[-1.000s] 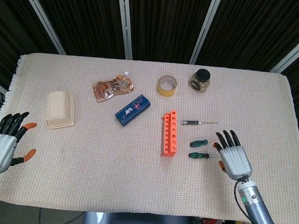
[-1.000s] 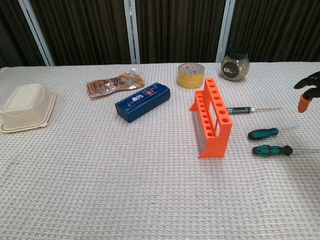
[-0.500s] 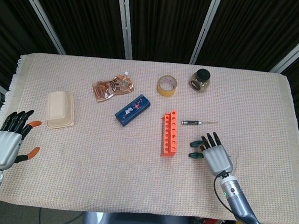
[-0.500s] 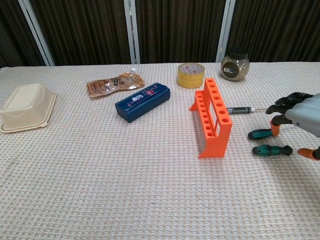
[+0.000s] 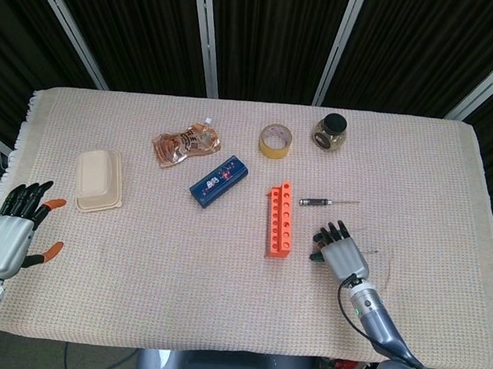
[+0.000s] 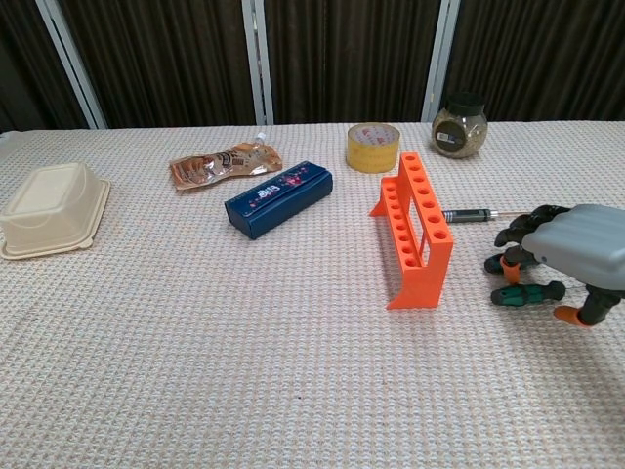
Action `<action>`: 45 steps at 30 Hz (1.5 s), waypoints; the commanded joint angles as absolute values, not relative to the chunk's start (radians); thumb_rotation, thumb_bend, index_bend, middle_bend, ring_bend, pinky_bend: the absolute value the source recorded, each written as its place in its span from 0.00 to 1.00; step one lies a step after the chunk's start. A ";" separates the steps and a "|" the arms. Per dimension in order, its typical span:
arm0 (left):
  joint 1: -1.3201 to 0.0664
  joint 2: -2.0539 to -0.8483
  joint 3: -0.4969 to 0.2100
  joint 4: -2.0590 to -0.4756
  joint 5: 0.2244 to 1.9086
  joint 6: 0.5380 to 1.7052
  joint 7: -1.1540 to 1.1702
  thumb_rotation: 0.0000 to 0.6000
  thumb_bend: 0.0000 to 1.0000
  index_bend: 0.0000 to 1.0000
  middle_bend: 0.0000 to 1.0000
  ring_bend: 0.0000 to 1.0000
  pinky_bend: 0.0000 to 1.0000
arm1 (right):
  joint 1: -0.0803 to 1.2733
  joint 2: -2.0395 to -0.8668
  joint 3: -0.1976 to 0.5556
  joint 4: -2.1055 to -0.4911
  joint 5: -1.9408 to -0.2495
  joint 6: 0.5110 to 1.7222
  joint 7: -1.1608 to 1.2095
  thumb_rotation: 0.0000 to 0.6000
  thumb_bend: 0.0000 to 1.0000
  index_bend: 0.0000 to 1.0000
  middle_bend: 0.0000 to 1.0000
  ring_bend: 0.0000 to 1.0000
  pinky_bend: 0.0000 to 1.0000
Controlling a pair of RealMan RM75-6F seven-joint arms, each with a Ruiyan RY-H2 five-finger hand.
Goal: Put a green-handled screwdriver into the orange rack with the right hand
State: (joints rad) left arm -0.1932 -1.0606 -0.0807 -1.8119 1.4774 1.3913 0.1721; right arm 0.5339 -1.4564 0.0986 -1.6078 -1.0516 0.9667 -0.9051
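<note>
Right hand (image 6: 571,252) lowered over two green-handled screwdrivers (image 6: 525,292) lying just right of the orange rack (image 6: 415,231), fingers curled down around the handles; actual grip impossible to tell. Beyond the screwdrivers, a black-handled driver (image 6: 471,214). Far left of the rack, left hand (image 5: 9,232) spread, holding nothing.

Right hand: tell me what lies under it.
Under the right hand lie two green-handled screwdrivers, handle ends showing by the fingertips. Their shafts are mostly covered; whether it grips one cannot be told.
</note>
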 commanded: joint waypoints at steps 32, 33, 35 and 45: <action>-0.200 -1.050 -0.069 -1.807 1.462 1.381 0.143 1.00 0.24 0.22 0.00 0.00 0.00 | 0.578 -1.458 -0.012 -1.675 -1.023 1.070 -0.967 1.00 0.25 0.39 0.11 0.00 0.01; -0.200 -1.050 -0.068 -1.807 1.462 1.380 0.142 1.00 0.24 0.22 0.00 0.00 0.00 | 0.577 -1.460 -0.013 -1.675 -1.026 1.075 -0.962 1.00 0.23 0.40 0.11 0.00 0.01; -0.200 -1.049 -0.068 -1.806 1.460 1.379 0.140 1.00 0.24 0.22 0.00 0.00 0.00 | 0.575 -1.463 -0.012 -1.676 -1.031 1.084 -0.954 1.00 0.21 0.41 0.12 0.00 0.01; -0.202 -1.049 -0.065 -1.802 1.457 1.374 0.139 1.00 0.24 0.22 0.00 0.00 0.00 | 0.567 -1.471 -0.005 -1.666 -1.058 1.116 -0.909 1.00 0.13 0.45 0.13 0.00 0.01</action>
